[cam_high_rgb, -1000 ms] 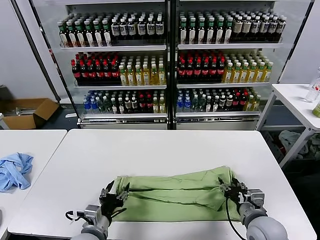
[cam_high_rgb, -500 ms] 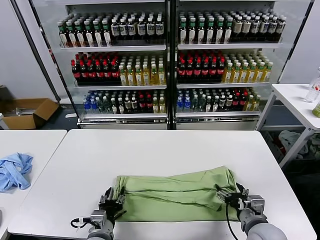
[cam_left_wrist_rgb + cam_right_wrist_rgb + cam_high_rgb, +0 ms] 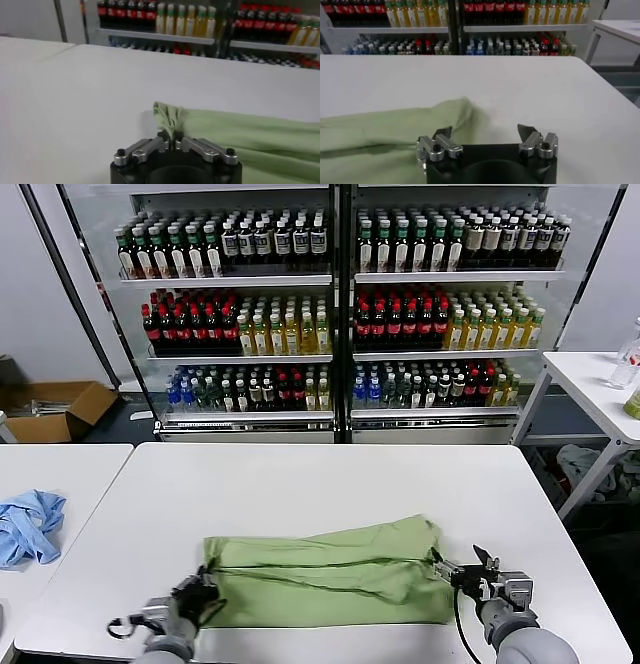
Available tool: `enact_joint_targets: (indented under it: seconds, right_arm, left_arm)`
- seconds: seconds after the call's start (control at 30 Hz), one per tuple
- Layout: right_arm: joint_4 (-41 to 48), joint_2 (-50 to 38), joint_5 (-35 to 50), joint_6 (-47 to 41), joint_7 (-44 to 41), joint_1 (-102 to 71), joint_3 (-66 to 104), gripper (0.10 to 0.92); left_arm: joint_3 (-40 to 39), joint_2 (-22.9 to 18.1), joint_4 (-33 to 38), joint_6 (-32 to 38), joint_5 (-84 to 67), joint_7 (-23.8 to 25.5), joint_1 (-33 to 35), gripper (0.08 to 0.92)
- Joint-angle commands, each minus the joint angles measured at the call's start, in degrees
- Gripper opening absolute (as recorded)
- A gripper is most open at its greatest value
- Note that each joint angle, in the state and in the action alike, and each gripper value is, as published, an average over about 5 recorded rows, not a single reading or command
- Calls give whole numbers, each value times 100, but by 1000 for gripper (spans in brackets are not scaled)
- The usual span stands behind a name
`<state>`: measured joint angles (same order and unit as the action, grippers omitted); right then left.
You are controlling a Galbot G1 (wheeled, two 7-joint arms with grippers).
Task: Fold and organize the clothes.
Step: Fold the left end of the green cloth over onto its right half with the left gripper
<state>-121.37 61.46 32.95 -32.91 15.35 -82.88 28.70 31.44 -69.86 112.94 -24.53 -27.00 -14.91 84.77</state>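
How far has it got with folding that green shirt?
Done: the green shirt already lies folded into a long band on the white table. In hand: the left gripper is shut on its bunched end, while the right gripper sits open at the other end. Left: folding it shorter.

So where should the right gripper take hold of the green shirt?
At the shirt's right-hand end, coming in low from the right. That edge lies flat just before the open right gripper, while the left gripper pinches the bunched opposite end.
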Motion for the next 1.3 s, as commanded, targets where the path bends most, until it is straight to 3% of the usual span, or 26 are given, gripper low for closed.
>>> enact_joint_targets:
  seconds: [0.03, 0.13, 0.23, 0.4, 0.53, 0.77, 1.07, 1.3]
  right_arm:
    - [-29, -19, 37, 2, -4, 24, 9, 822]
    - [-56, -15, 39, 2, -5, 11, 10, 823]
    - [-92, -3, 34, 0, -2, -25, 21, 823]
    - [-189, -13, 29, -8, 1, -141, 109, 823]
    - [-271, -7, 27, -16, 5, -240, 220, 823]
    - [-305, -57, 14, -2, -13, -424, 309, 823]
    - [-292, -46, 16, -11, -9, -372, 274, 823]
    - [-208, -26, 19, -10, -5, -297, 213, 822]
  left_arm:
    - [2426, 1545, -294, 90, -436, 244, -132, 105]
    - [2793, 1824, -223, 134, -478, 305, -62, 105]
    - [2723, 1760, 361, 34, -1017, 306, 18, 105]
    - [1722, 926, 1913, -357, -2845, 226, 27, 105]
    - [606, 185, 2387, -450, -3767, 249, 2, 105]
    - [-736, -398, 1788, -566, -3927, 116, -399, 105]
    - [-1414, -553, 568, -734, -2944, -156, -1123, 110]
    - [-1497, -519, 1037, -853, -2583, -60, -1007, 275]
